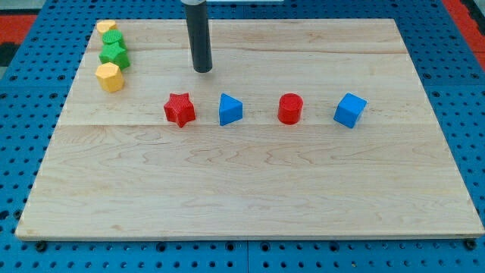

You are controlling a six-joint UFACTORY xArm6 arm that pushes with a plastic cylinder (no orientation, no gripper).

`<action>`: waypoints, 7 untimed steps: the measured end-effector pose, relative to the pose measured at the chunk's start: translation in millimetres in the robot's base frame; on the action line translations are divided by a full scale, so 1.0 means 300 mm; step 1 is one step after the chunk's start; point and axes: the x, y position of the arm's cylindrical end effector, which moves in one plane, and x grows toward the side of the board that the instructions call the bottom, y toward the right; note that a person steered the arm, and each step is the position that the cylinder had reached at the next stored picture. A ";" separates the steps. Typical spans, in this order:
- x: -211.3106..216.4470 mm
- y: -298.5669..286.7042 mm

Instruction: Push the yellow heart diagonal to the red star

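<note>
The red star (179,109) lies left of the board's middle. At the view's top left stands a tight column of blocks: a yellow block (106,27) at the top, which may be the heart, a green block (111,38), a green star (114,54), and a yellow hexagon-like block (110,76) at the bottom. My tip (202,70) rests on the board above and slightly right of the red star, well to the right of the yellow blocks, touching no block.
A blue triangle (230,109), a red cylinder (289,108) and a blue cube (349,110) stand in a row to the right of the red star. The wooden board (250,189) lies on a blue pegboard.
</note>
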 end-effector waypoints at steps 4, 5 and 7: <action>0.168 -0.184; 0.178 -0.334; 0.207 -0.283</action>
